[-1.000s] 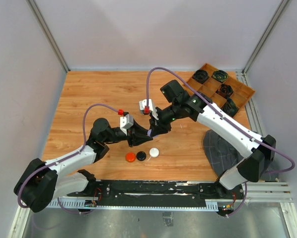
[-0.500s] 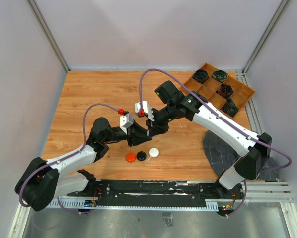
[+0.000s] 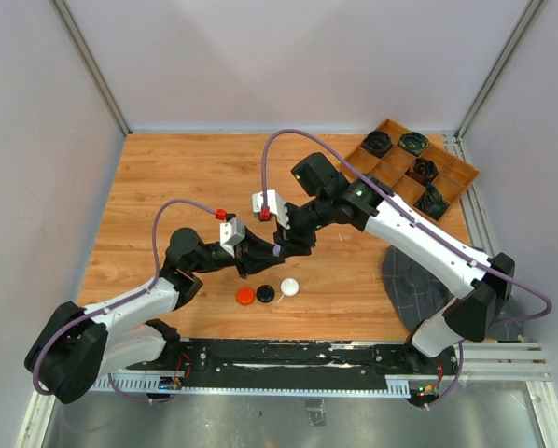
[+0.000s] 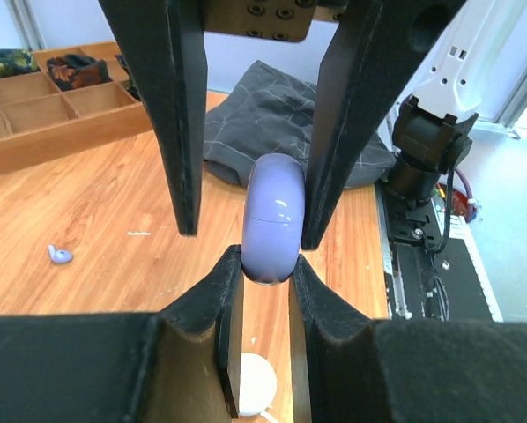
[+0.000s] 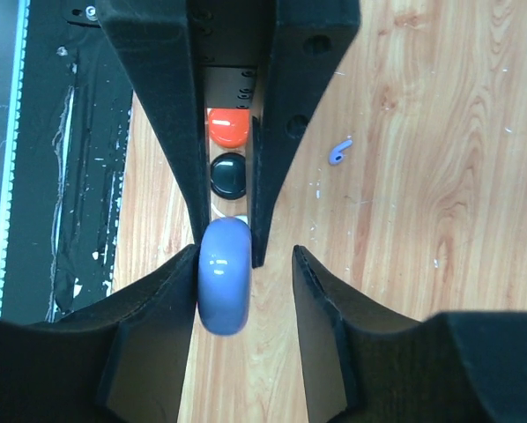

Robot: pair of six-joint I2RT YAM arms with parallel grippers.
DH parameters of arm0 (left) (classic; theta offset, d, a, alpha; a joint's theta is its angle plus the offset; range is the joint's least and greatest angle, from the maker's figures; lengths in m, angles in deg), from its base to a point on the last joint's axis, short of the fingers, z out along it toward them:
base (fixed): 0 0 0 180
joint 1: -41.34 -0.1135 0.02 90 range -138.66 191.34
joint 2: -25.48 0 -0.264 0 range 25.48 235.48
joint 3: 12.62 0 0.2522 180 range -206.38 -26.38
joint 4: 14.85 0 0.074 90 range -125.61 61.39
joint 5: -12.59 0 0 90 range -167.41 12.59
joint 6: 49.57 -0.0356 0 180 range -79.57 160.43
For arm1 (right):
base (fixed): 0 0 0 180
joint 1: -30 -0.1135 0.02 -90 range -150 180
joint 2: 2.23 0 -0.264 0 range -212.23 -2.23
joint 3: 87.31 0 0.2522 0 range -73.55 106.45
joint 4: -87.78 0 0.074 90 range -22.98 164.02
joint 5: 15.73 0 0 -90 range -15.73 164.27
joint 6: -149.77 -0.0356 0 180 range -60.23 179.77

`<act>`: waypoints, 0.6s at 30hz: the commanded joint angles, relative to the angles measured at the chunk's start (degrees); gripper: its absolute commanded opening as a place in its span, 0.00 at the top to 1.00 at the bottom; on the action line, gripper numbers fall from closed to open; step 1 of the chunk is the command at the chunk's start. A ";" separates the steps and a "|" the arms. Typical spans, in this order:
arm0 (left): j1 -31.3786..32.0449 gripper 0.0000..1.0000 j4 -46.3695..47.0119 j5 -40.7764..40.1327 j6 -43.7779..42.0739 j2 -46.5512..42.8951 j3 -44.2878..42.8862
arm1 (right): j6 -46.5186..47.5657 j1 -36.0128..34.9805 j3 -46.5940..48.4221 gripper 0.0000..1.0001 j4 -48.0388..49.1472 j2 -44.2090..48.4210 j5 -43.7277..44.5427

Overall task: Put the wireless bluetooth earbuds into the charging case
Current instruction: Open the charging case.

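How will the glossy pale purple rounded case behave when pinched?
The glossy pale purple rounded case looks hard and shiny: probably stiff but slippery. The left gripper pinches only its curved edge, so it may pivot or pop out.

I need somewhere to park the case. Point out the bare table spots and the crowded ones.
Free: the table's far-left quarter, behind the left arm; also the back strip left of the tray. Crowded: the centre, where left gripper and right gripper meet at the case by three pucks; the right, filled by tray and cloth.
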 commanded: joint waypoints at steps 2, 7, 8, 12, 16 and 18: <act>0.20 1.00 4.29 -2.17 -0.13 -2.21 1.73 | -1.26 -0.38 -1.50 0.53 1.83 3.97 2.46; 0.10 1.00 3.96 -3.21 -0.44 -3.07 2.17 | -2.41 -0.11 -3.02 0.55 2.60 5.59 2.42; 0.10 1.00 4.00 -3.17 -0.36 -3.16 2.17 | -2.52 -0.06 -3.36 0.56 2.81 5.85 2.21; 0.14 1.00 4.93 -3.09 0.31 -3.50 2.23 | -2.90 -0.05 -3.76 0.60 2.94 5.90 0.98; 0.16 1.00 4.67 -3.17 0.20 -3.60 2.17 | -3.51 -0.05 -3.44 0.69 2.90 5.07 0.53; 0.12 0.97 3.91 -3.33 -0.15 -3.66 2.16 | -3.79 -0.05 -3.21 0.75 2.88 4.97 0.32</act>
